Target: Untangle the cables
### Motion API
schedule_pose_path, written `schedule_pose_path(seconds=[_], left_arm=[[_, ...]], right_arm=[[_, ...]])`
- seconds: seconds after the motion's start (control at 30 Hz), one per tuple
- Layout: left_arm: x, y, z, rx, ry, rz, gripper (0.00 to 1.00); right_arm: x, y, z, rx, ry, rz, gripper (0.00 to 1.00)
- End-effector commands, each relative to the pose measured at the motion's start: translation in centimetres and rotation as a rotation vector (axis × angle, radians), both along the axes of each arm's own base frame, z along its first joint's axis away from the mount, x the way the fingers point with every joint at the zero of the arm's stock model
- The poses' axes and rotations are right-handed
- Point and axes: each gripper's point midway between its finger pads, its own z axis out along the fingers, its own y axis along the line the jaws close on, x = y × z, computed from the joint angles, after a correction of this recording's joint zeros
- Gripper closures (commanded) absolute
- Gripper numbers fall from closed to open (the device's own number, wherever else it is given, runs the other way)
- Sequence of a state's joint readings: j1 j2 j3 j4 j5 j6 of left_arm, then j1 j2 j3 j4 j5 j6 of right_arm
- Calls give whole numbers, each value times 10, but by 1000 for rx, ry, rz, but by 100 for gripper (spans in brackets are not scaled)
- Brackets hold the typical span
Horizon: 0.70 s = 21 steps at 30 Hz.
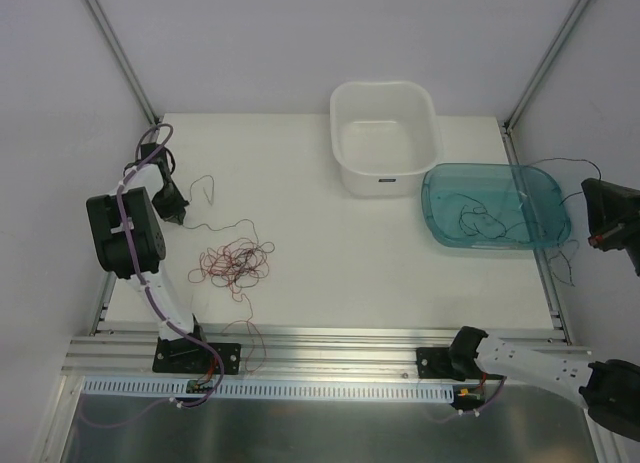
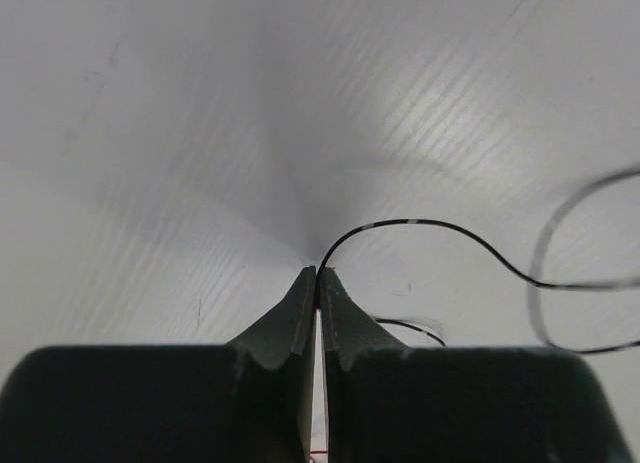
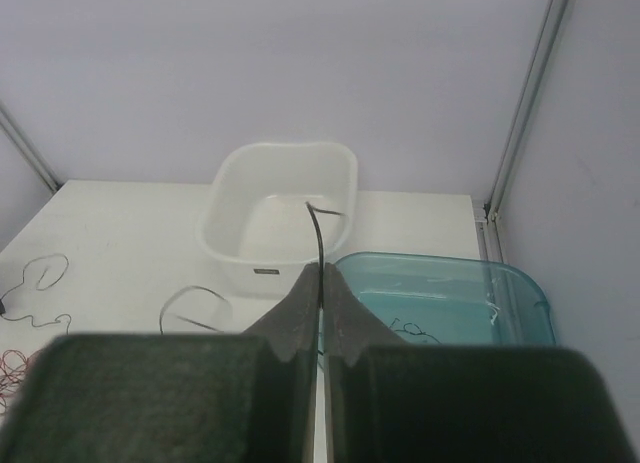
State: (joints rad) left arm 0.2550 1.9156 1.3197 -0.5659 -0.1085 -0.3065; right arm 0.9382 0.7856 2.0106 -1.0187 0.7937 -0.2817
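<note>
The cables are thin red and black wires. A loose red tangle (image 1: 235,261) lies on the white table left of centre, and it shows at the left edge of the right wrist view as the red tangle (image 3: 10,368). My left gripper (image 1: 178,215) is low at the table's left side, shut on a black wire (image 2: 420,223) that arcs away to the right from the left gripper (image 2: 318,273). My right gripper (image 1: 597,211) is raised at the far right beside the teal tray; this right gripper (image 3: 321,268) is shut on another black wire (image 3: 316,228) that sticks up past its tips.
A white tub (image 1: 385,138) stands at the back centre. Beside it, the teal tray (image 1: 445,178) holds curled black wires (image 1: 480,221). A black wire loop (image 1: 205,188) lies near the left gripper. Aluminium rails run along the near and right table edges.
</note>
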Motion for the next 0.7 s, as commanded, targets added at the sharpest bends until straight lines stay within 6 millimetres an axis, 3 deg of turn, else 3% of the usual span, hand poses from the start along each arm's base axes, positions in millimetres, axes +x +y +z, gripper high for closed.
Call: schedule_pose_path(seconds=[0.0,0.1,0.17,0.23,0.37,0.47,0.5,0.53,0.63,0.67], left_arm=[[5,-2,13,-19,-29,20,100],[-4,9,9,30,1,31,100],[-5,3,12,2,-14,24,100],[-5,-14,15,-73,-41,7,100],[-3,-53,48,-136,-137,-100,100],[-13,-92,67,-186,-189,-206,100],[-23,-114,64,-210,-175,-269,96],[-28,-124,74,-213,-203,-310,96],[-55,-155,68,-225,-184,-429,95],[-60,-163,75,-239,-215,-459,95]], right_arm=[[15,6,-3,-67,18,-38,99],[21,16,-5,-83,27,-27,99],[26,33,-3,-87,12,13,99],[36,46,-2,-136,17,3,100],[58,69,0,-238,7,-38,100],[74,81,7,-236,-11,-72,99],[80,81,8,-230,-13,-83,99],[85,84,5,-204,-2,-85,99],[108,89,-5,-202,31,-106,99],[115,93,-9,-200,46,-109,99]])
